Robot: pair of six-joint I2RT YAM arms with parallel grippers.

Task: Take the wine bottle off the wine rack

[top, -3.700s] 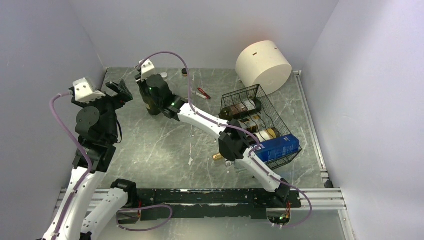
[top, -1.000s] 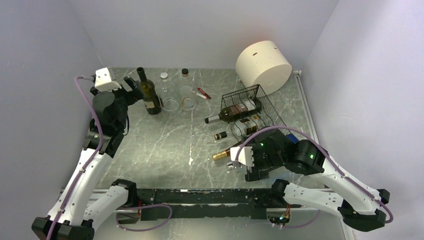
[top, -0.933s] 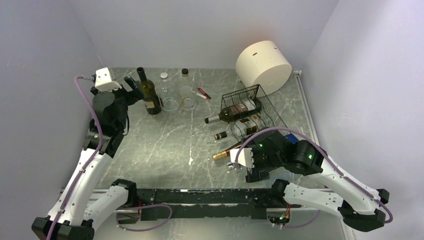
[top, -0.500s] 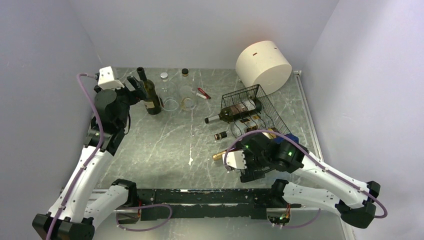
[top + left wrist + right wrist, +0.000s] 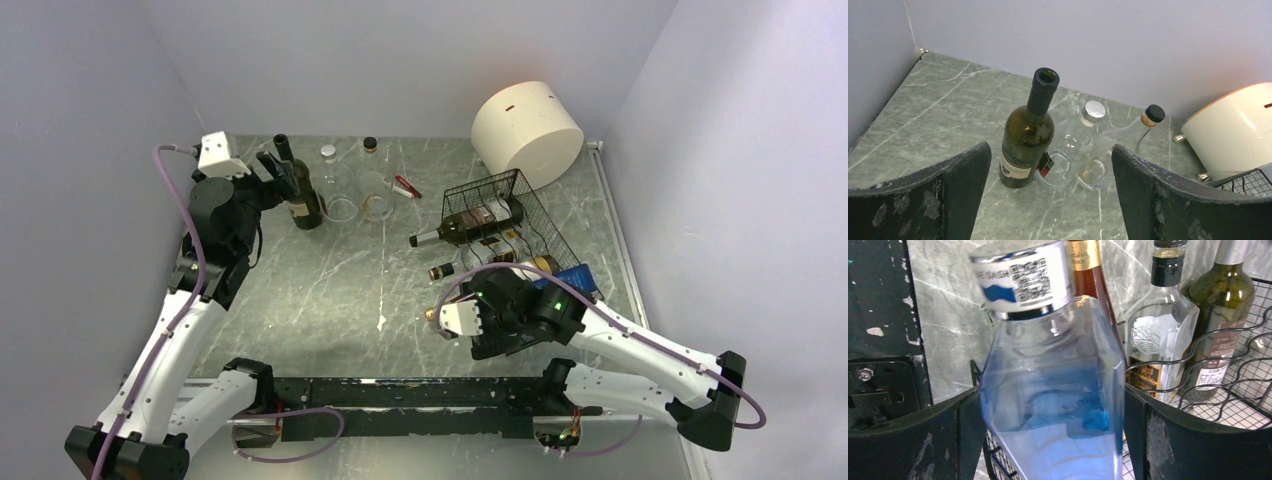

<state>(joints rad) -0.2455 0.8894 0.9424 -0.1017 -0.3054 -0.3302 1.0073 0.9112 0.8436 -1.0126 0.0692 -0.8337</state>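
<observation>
The black wire wine rack [image 5: 548,225] [image 5: 1243,385] lies at the right. It holds a dark green wine bottle [image 5: 480,218] [image 5: 1223,305], a clear square bottle [image 5: 1158,335], an amber bottle [image 5: 1088,270] and a blue bottle [image 5: 578,275] [image 5: 1048,340] in the nearest row. My right gripper [image 5: 476,335] [image 5: 1053,390] is open around the blue bottle's shoulder, a finger on each side. My left gripper [image 5: 275,172] [image 5: 1049,147] stands open and empty. It faces an upright green wine bottle [image 5: 300,200] [image 5: 1028,140] at the back left.
A cream cylinder [image 5: 527,133] [image 5: 1233,135] stands behind the rack. Two clear glass bottles [image 5: 340,190] [image 5: 1088,135] sit beside the upright green one, with a small red-and-black item [image 5: 405,187] nearby. Walls close three sides. The black base rail [image 5: 400,390] runs along the near edge.
The right arm left the back-left bottle and came back over the rack. In the last second it slid left and its open fingers came around the blue bottle. The left arm barely moved.
</observation>
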